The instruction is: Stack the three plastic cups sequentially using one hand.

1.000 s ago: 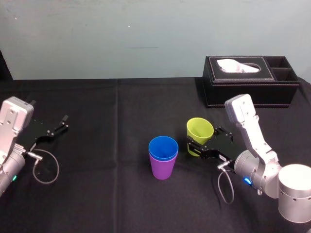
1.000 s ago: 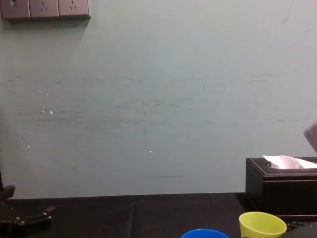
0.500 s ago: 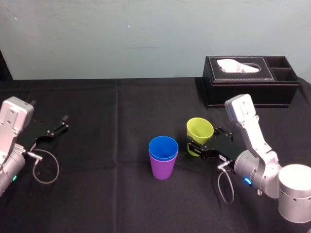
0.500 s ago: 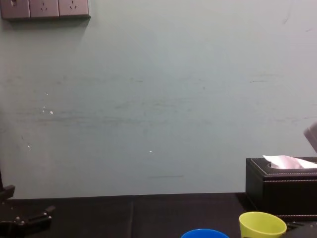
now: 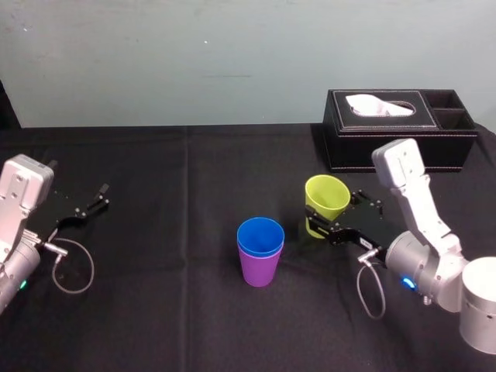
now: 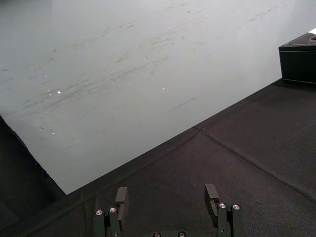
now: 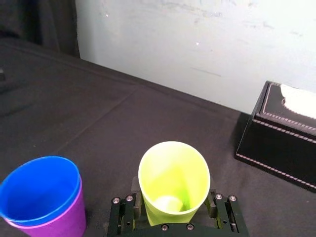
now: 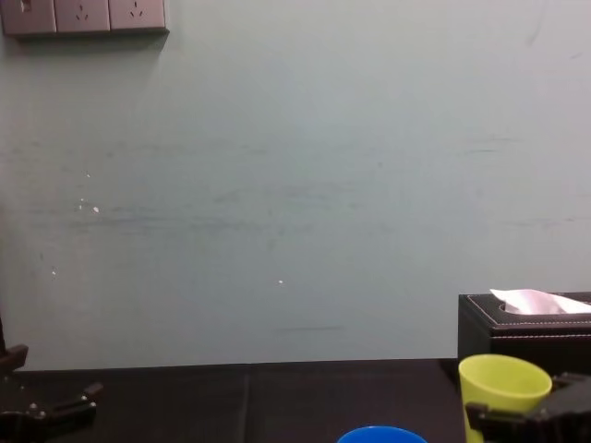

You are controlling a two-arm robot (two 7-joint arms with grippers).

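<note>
While clamping lime-green cup in right gripper, hovers right of blue cup nested in purple cup; left gripper spread, far left.

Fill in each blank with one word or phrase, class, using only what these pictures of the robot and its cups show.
1. The right gripper is shut on a cup coloured ____.
2. The blue cup is nested inside another cup coloured ____.
3. The left gripper, parked on the robot's left, holds nothing and is ____.
4. The black box behind the cups holds white ____.

Missing words: lime green; purple; open; tissues.
</note>
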